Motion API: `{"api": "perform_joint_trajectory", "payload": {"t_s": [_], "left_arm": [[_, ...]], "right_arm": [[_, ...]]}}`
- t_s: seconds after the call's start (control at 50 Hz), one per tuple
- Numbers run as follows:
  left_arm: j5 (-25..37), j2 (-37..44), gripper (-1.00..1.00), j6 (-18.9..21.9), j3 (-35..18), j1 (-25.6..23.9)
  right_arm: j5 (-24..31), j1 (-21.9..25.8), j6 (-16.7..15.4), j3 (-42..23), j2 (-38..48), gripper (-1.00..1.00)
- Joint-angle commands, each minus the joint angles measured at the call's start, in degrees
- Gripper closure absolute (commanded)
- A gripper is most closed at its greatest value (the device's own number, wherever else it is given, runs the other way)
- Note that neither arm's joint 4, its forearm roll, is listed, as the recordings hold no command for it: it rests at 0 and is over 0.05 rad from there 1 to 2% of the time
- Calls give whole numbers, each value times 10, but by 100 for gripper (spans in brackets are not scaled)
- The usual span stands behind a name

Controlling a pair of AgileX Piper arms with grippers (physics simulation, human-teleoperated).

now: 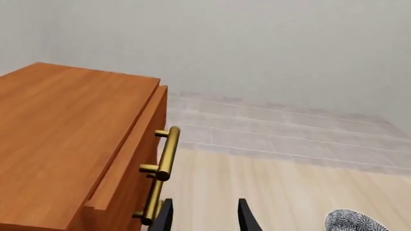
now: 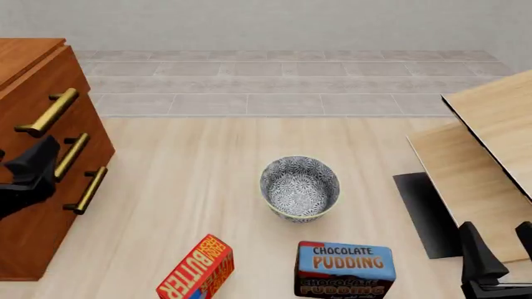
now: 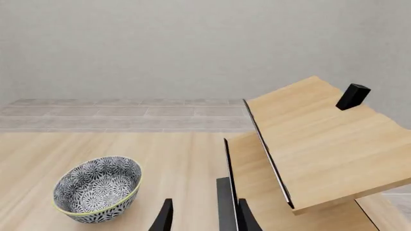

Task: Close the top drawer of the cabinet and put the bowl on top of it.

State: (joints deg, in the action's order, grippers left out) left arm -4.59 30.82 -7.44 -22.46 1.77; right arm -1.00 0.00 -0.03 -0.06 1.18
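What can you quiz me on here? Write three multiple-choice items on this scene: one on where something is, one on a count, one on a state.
1. Where does the bowl stand?
A. on top of the cabinet
B. on the table, behind the pudding box
C. inside a drawer

2. How many brass bar handles show on the cabinet in the front view?
A. one
B. two
C. three

3. What does the left gripper hold?
A. nothing
B. the bowl
C. a drawer handle

Answers:
1. B, since the bowl sits on the pale table just beyond the chocolate pudding box, with the butter box nearer the cabinet.
2. C, one handle per drawer front, the top drawer uppermost.
3. A, since the left wrist view shows bare table between its parted fingers.
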Motion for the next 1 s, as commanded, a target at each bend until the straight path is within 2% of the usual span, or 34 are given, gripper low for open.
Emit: {"api": "perform_joint_trajectory", "payload": {"t_s": [0.02,0.36,1.0], "left_arm": [[-9,25,-100,-14,-5,21],[-30,14,-100,-8,19,55],[-105,94,-100,-4,40,87]], "right_arm": [[4,0,0,0,-3,-100],[4,0,0,0,-3,-100],[4,0,0,0,-4,-100]]}}
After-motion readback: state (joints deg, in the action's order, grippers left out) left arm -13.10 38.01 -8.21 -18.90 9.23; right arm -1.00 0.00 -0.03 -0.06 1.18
